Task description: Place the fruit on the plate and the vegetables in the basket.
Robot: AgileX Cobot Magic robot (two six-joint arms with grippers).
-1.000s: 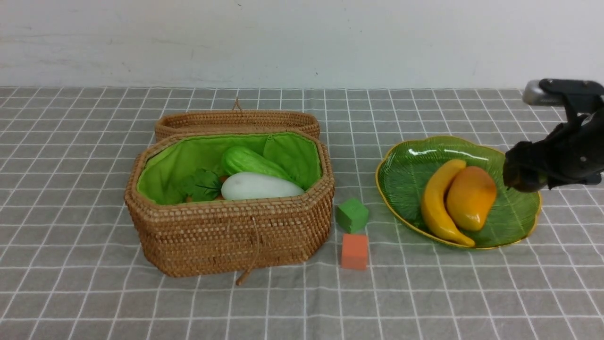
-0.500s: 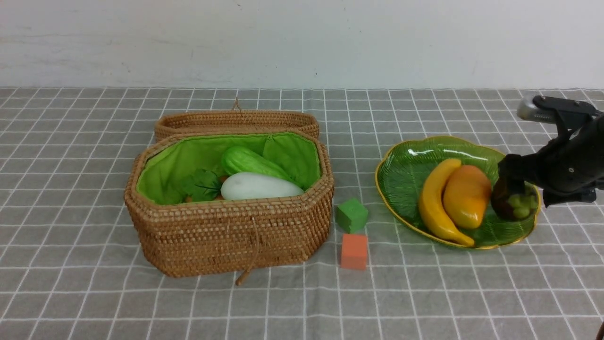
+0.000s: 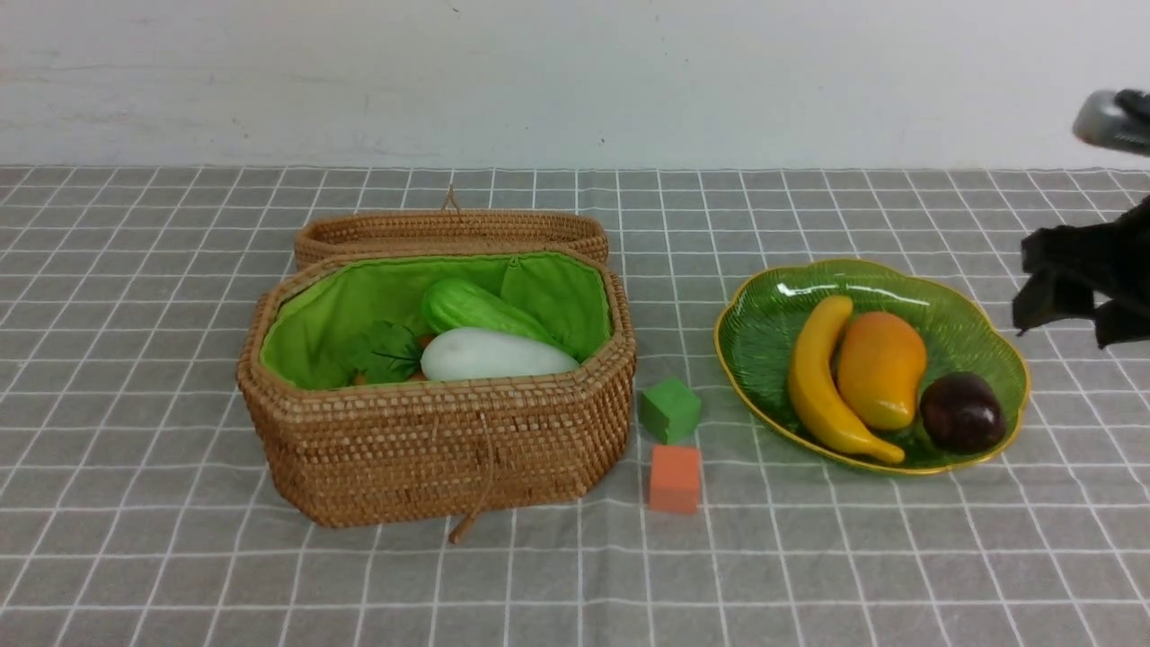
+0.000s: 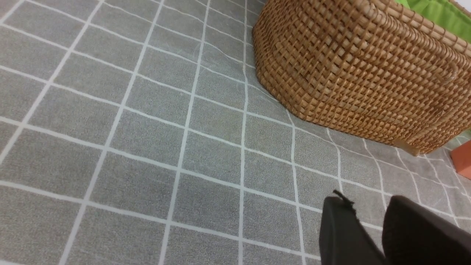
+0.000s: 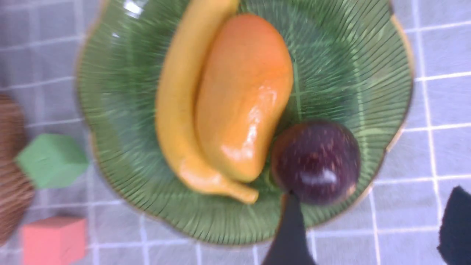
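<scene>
Since a second earlier, released mangosteen (image 3: pixel 962 412) onto plate (image 3: pixel 1006 359) beside mango (image 3: pixel 880 368) and banana (image 3: pixel 819 382) — right gripper (image 3: pixel 1074 305) withdrawn, fingers apart, empty. Sat near rim — could roll off if nudged.

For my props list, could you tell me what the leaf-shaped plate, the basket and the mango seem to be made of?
The plate looks like translucent green glass, glossy, with ribbed lines, bright glints and a gold rim. The basket seems to be woven wicker, matte brown, with a bright green cloth lining. The mango is probably moulded plastic: a smooth, evenly coloured skin with sharp highlights in the right wrist view.
</scene>
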